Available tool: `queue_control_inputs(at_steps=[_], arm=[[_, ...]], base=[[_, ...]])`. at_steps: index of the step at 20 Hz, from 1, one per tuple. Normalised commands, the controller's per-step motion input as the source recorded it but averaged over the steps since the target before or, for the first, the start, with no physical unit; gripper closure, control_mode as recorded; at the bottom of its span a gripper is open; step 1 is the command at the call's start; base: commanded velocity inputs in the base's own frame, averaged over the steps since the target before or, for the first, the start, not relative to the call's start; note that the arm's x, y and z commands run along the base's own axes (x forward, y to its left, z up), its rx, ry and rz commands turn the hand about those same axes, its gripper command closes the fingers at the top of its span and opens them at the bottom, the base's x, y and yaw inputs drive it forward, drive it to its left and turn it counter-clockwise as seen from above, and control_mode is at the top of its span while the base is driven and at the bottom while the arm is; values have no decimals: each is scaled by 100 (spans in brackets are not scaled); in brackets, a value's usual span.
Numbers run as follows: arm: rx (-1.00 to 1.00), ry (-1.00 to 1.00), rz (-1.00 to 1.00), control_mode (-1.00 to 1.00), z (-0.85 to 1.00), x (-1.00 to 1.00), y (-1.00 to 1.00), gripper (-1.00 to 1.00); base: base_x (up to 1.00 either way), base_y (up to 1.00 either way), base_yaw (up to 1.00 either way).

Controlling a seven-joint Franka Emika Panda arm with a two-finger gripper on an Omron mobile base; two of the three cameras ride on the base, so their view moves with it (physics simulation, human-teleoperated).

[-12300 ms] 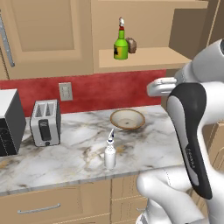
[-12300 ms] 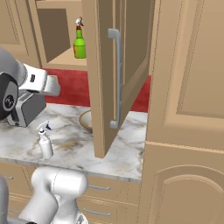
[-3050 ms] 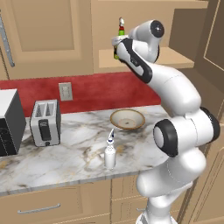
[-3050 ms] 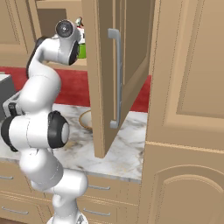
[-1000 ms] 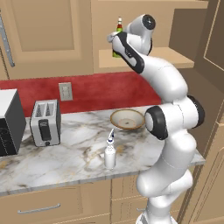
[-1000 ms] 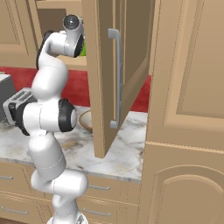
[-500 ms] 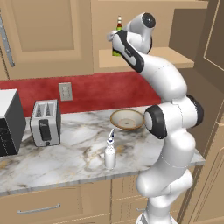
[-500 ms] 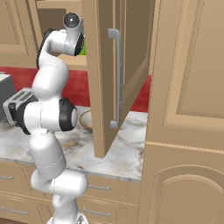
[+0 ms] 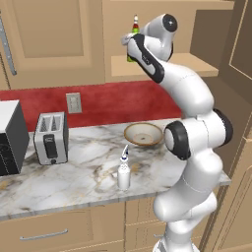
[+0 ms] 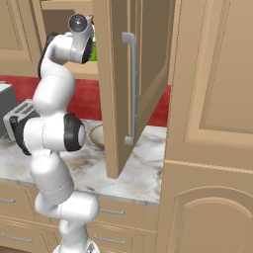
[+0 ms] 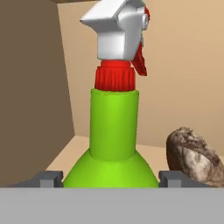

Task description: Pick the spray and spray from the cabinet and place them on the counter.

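Note:
The green spray point(image 11: 113, 131), with its red collar and white-red trigger top, is held just above the cabinet point(image 9: 197, 69) shelf. My gripper point(image 11: 111, 179) is shut on its wide lower body, one fingertip pressed against each side. In the left base view the gripper point(image 9: 130, 45) is up at the shelf and the green spray's top point(image 9: 135, 23) pokes out above it. A sliver of the green spray point(image 10: 93, 52) shows past the hand in the right base view. The white spray point(image 9: 123, 172) stands upright on the marble counter point(image 9: 74, 184), near its front edge.
A brown roundish lump point(image 11: 192, 153) sits on the shelf close beside the bottle. The open cabinet door point(image 10: 133, 74) with its silver handle swings out to the right of the arm. A bowl point(image 9: 142, 134), a toaster point(image 9: 50, 138) and a microwave point(image 9: 10, 138) stand on the counter.

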Motion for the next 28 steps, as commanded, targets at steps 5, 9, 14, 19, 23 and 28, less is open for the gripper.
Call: queue_control_inputs(at_steps=[5, 9, 14, 19, 23, 28], arm=[[0, -8, 0, -100, 0, -45, -2, 100], [0, -11, 0, -100, 3, -56, -4, 100], [0, -10, 0, -100, 1, -59, -13, 100], [0, -10, 0, -100, 1, -60, -14, 100], [0, -8, 0, -100, 16, -50, -5, 100], [0, -6, 0, -100, 25, -47, -1, 100]], base=[[0, 0, 0], [0, 0, 0], [0, 0, 0], [0, 0, 0], [0, 0, 0], [0, 0, 0]])
